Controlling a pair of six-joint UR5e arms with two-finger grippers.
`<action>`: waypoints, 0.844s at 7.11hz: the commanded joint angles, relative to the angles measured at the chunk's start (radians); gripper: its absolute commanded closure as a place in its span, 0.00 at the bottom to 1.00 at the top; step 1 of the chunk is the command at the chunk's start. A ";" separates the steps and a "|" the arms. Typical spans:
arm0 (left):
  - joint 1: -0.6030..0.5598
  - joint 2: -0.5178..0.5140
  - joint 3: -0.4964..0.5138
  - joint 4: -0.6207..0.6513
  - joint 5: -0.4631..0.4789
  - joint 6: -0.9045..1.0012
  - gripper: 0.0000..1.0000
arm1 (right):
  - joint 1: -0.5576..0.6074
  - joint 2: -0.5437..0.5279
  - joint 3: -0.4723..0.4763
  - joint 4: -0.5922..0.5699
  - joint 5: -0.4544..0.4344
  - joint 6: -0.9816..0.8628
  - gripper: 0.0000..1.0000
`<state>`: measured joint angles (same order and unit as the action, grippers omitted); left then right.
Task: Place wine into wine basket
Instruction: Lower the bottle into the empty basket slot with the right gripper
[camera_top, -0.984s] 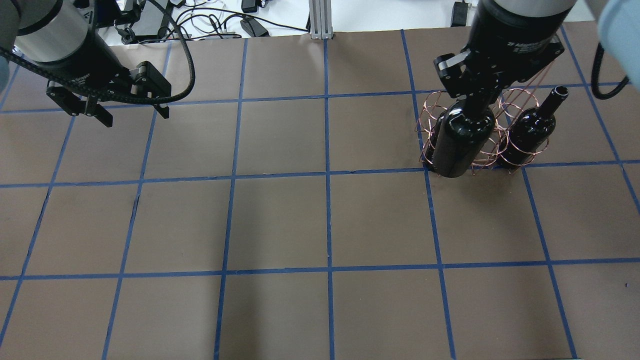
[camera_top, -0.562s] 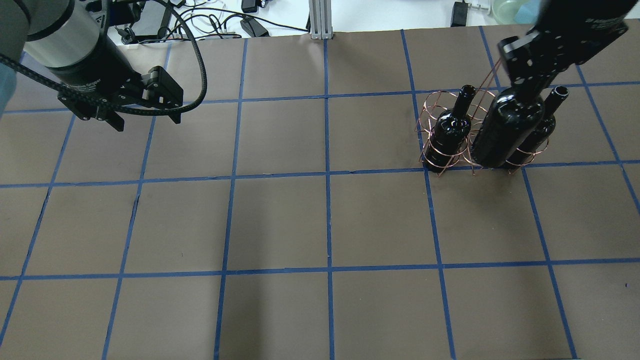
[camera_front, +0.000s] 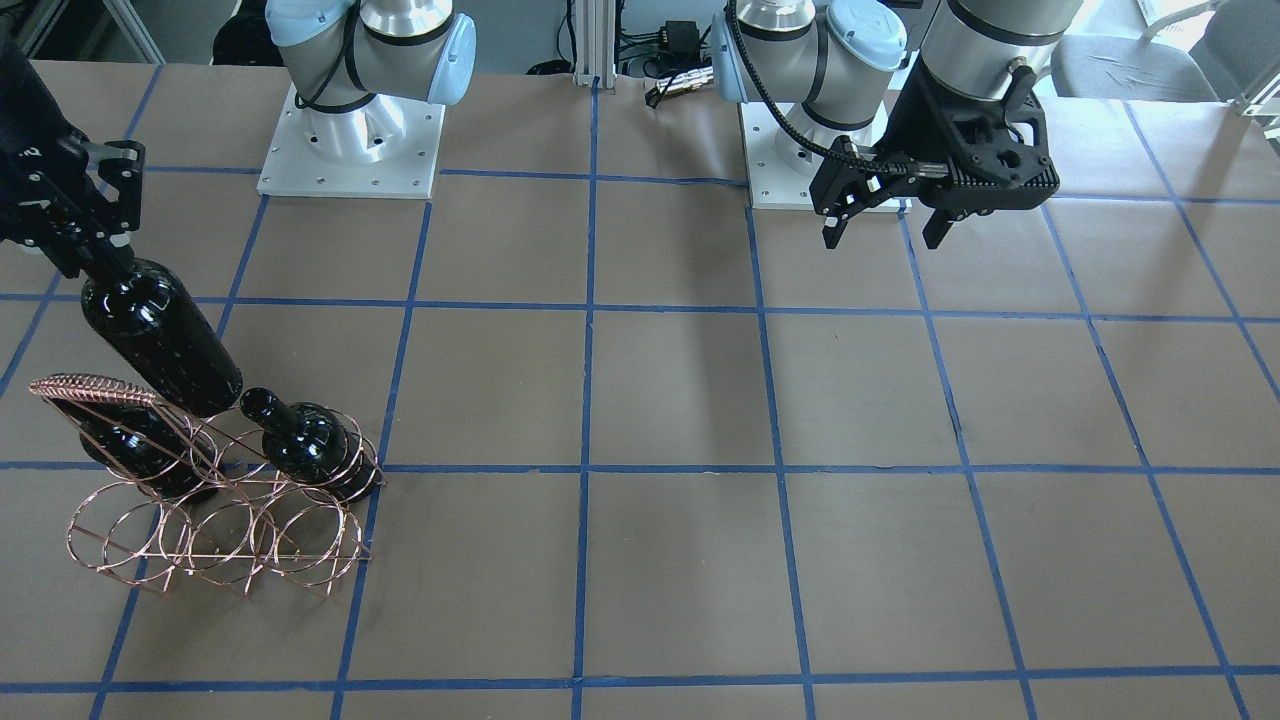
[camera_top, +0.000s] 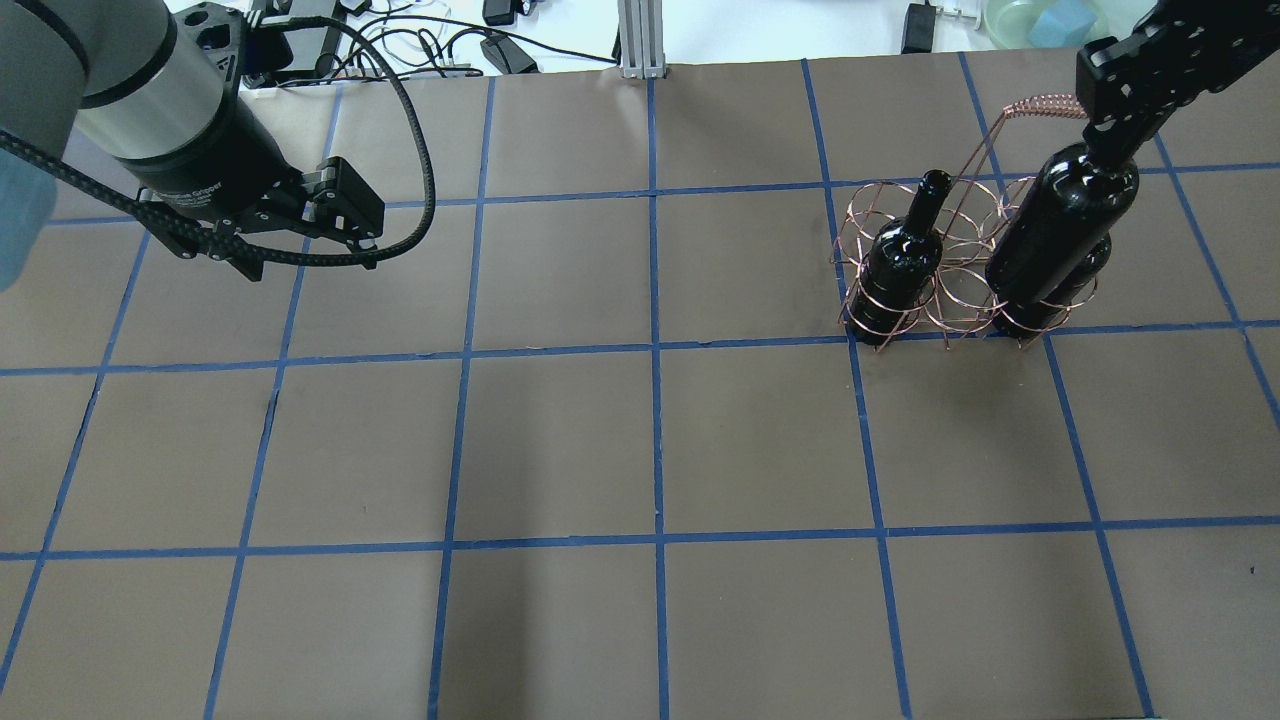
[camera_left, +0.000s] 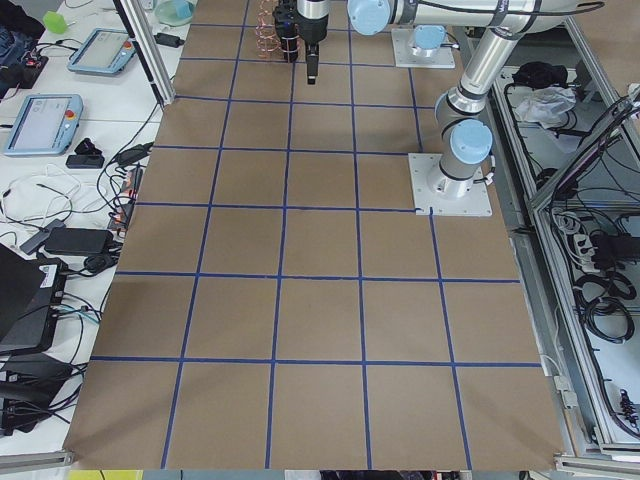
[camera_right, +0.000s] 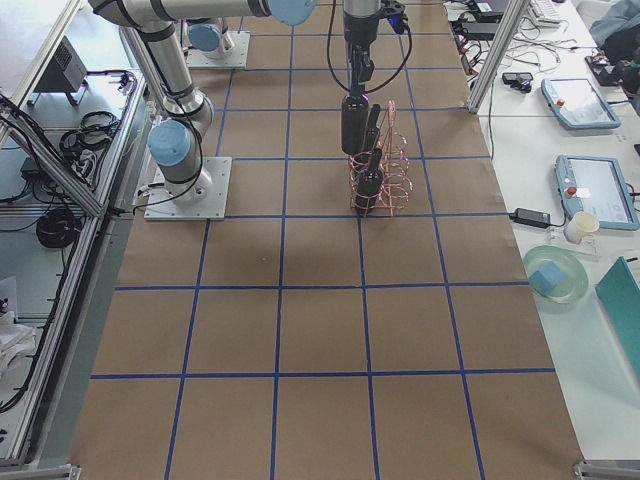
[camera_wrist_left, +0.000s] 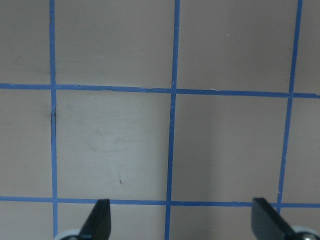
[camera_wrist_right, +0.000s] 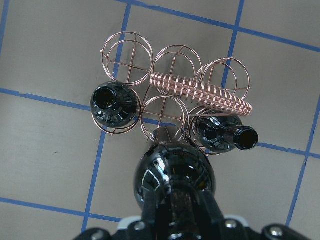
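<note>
At the table's far right, the right gripper is clamped on the neck of the wine, which hangs tilted above the wine basket (not seated in any ring). Two other bottles stand in the basket's end rings on its near row. The left gripper hovers at far left with its jaws spread wide.

You're in a robotics lab: your bench is gridded with blue tape, robot arms bolted on, teach pendants and cables alongside.
</note>
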<state>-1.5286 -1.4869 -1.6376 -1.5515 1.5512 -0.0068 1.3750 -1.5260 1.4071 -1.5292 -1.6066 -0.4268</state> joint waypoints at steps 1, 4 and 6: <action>0.001 -0.001 -0.001 0.001 0.003 0.005 0.00 | -0.001 0.029 -0.002 -0.034 0.011 -0.004 1.00; 0.007 0.000 -0.001 0.001 0.004 0.005 0.00 | -0.001 0.064 -0.002 -0.077 0.014 -0.010 1.00; 0.008 -0.001 -0.001 -0.001 0.004 0.005 0.00 | -0.001 0.078 0.000 -0.080 0.039 -0.004 1.00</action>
<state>-1.5212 -1.4873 -1.6383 -1.5520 1.5556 -0.0016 1.3749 -1.4597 1.4054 -1.6074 -1.5788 -0.4330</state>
